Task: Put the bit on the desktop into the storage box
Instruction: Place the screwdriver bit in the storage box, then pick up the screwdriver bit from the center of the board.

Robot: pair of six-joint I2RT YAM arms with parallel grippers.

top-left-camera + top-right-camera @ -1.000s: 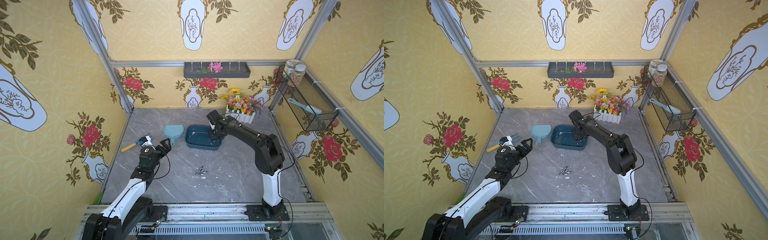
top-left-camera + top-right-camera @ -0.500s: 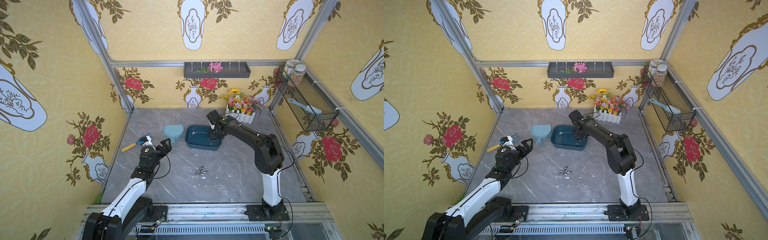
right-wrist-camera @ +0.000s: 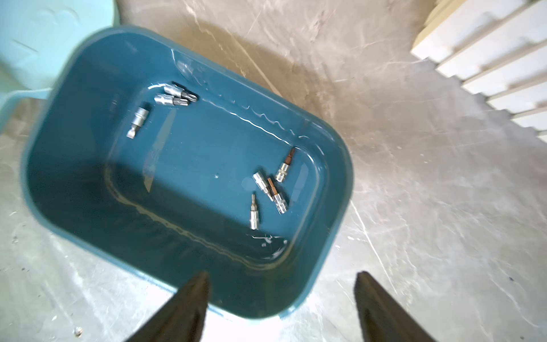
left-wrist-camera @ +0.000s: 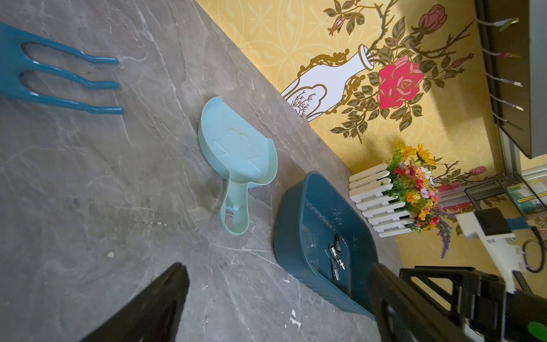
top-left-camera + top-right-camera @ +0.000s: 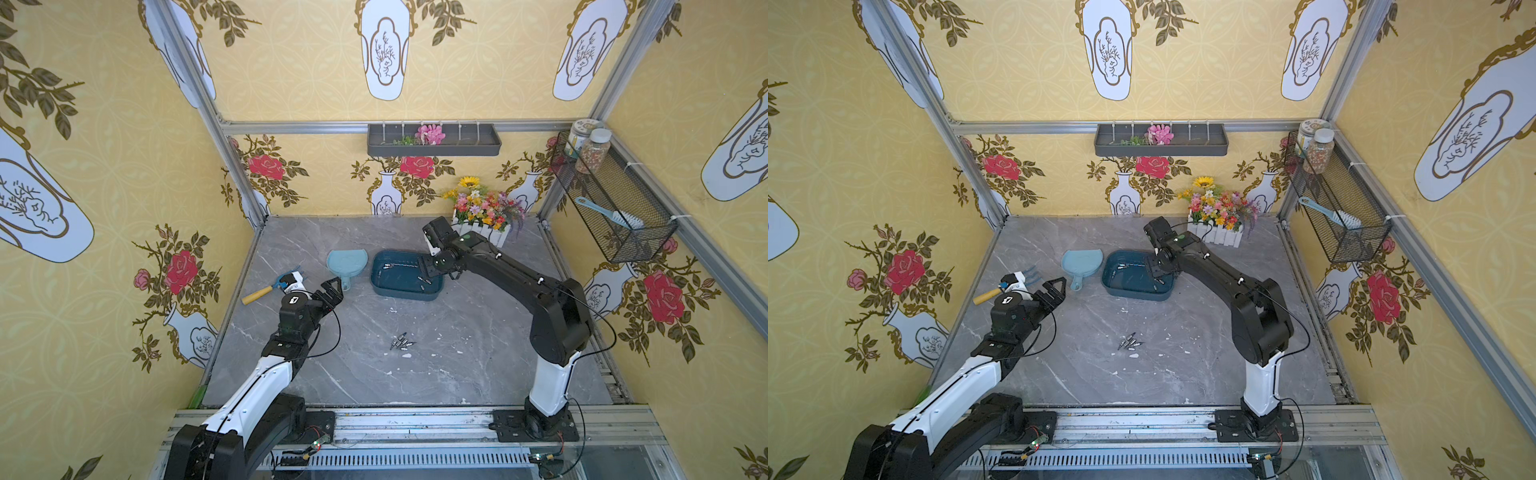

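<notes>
**A:** Top views first. Where are the loose bits (image 5: 402, 341)?

**B:** In a small cluster on the bare surface (image 5: 465, 374), well apart from the storage box (image 5: 405, 295). It looks the same in both top views (too small to count).

**A:** And the arms?

**B:** The right claw (image 5: 426, 270) hangs over the end of the box nearer its own arm. The left claw (image 5: 333, 286) is raised near the handle of the dustpan (image 5: 347, 261), with a hand rake (image 5: 279, 286) lying just beside it.

**A:** Left wrist view?

**B:** The left claw's fingers (image 4: 165, 296) are spread wide with nothing between them. The dustpan and box sit side by side beyond them. Some stored bits (image 4: 334, 253) lie on the box floor.

**A:** Right wrist view?

**B:** It is slightly blurred. The right claw's fingers (image 3: 183, 308) stand well apart and empty, one over the box rim and one over bare surface. I count seven stored bits here. Three are grouped near one corner and four are towards the opposite end. All lie flat and none touches the claw.
</notes>
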